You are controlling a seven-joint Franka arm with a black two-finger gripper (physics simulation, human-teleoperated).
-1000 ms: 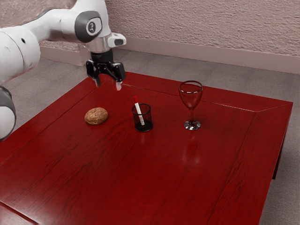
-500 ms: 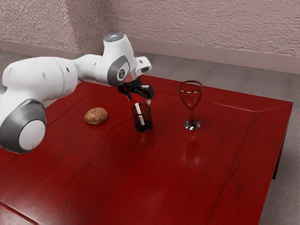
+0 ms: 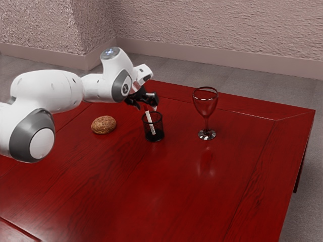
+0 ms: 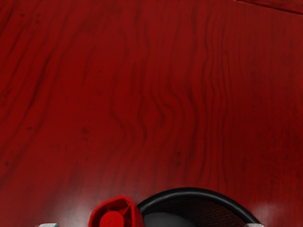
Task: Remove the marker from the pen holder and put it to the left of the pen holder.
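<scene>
Over the red table's [image 3: 202, 191] far half, the gripper [image 3: 146, 107] hung, fingers [image 3: 155, 108] apart, above the marker [image 3: 151, 122] tilted in the pen holder [image 3: 155, 135], best centred on the cap [image 4: 113, 218] before closing.

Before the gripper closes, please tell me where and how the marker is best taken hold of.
I would grip the marker by its red end, from above, following its slight lean: that end rises above the pen holder, whose mesh wall surrounds the lower part.

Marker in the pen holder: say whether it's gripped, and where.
Nothing is held: the gripper is open near the marker, which leans in the pen holder.
</scene>
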